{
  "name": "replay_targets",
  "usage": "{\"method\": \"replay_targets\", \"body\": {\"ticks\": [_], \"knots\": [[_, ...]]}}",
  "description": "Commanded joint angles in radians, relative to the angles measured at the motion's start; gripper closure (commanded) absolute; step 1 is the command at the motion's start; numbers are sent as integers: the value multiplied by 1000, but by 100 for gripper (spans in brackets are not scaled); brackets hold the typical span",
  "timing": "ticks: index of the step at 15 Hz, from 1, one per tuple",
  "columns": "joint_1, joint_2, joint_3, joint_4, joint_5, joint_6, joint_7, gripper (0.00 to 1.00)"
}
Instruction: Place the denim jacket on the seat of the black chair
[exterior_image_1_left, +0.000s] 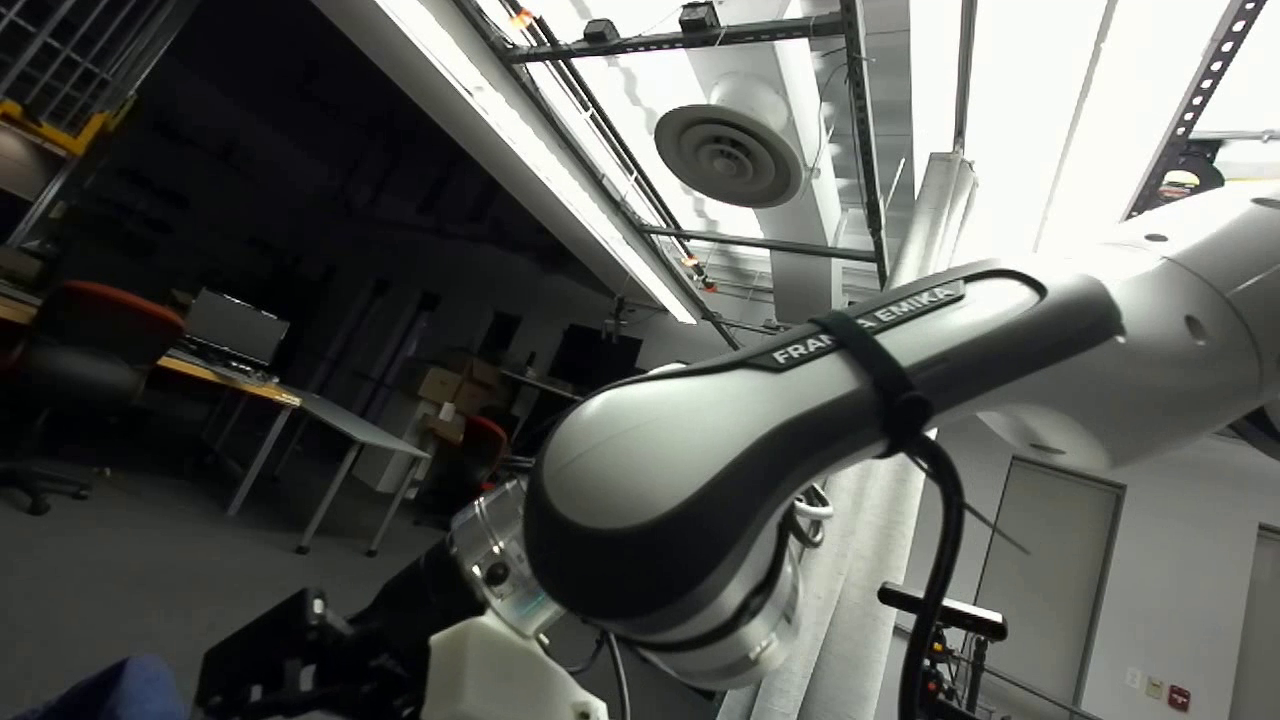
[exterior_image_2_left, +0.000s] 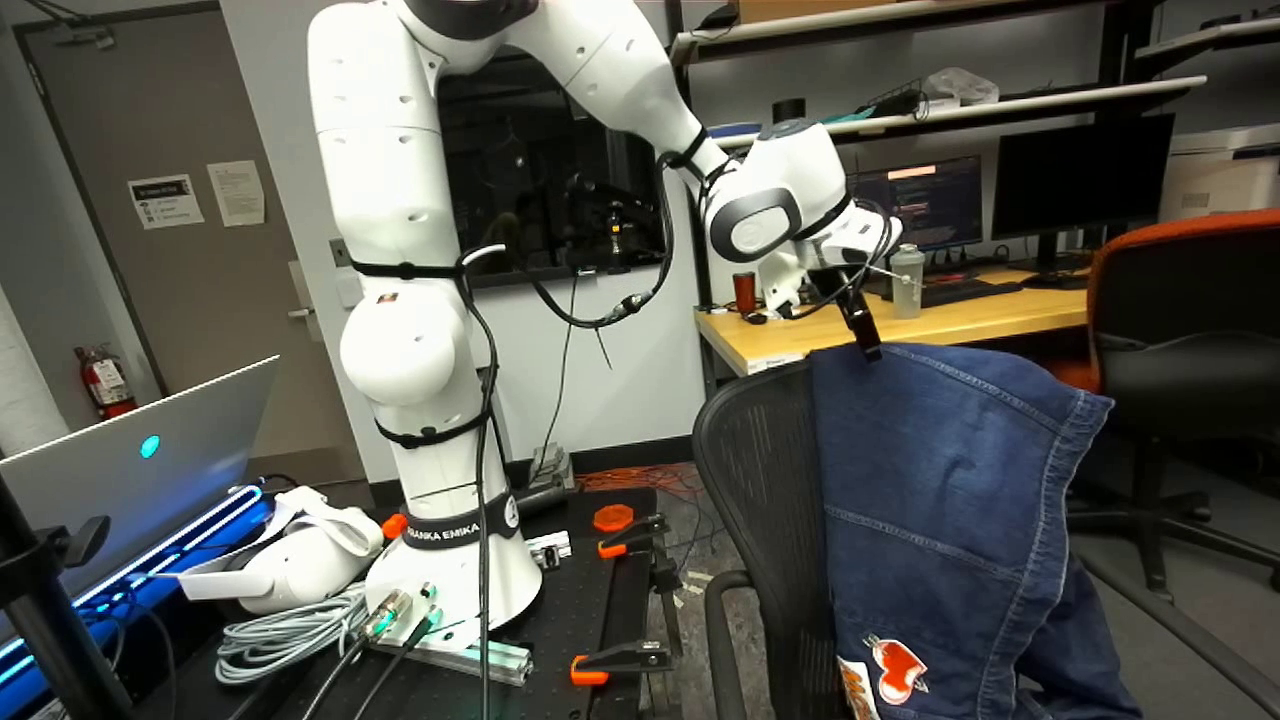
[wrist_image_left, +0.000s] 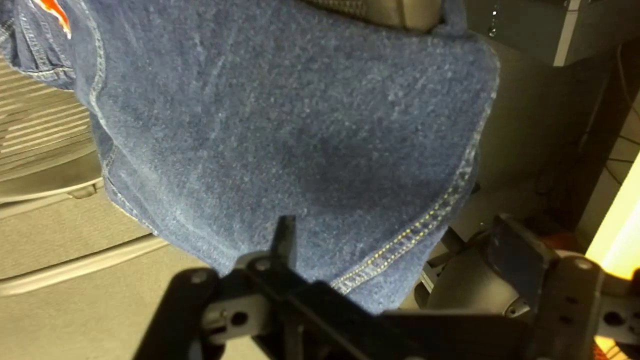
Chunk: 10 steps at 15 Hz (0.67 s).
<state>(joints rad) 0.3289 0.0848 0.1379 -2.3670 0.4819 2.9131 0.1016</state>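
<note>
The denim jacket (exterior_image_2_left: 930, 470) hangs over the backrest of the black chair (exterior_image_2_left: 765, 500), with heart patches low on it. In the wrist view the jacket (wrist_image_left: 280, 125) fills the middle, with a stitched seam along its lower right. Blue cloth (exterior_image_1_left: 130, 690) shows at the bottom corner in an exterior view. My gripper (exterior_image_2_left: 872, 350) points down at the jacket's top edge; whether it touches is unclear. In the wrist view the gripper (wrist_image_left: 395, 222) has its fingers wide apart, one over the cloth, one past its edge. The chair's seat is hidden in the exterior views.
A wooden desk (exterior_image_2_left: 970, 325) with monitors and a clear bottle (exterior_image_2_left: 907, 280) stands behind the chair. An orange-backed chair (exterior_image_2_left: 1180, 310) is beside it. The robot's black table (exterior_image_2_left: 590, 600) carries orange clamps (exterior_image_2_left: 620, 660), near the chair's armrest (exterior_image_2_left: 725, 640).
</note>
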Motion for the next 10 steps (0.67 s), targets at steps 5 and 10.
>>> {"method": "replay_targets", "body": {"ticks": [5,10], "knots": [[-50,142,83,125,36,13,30,40],[-92,149,107,129,23,3,46,71]]}}
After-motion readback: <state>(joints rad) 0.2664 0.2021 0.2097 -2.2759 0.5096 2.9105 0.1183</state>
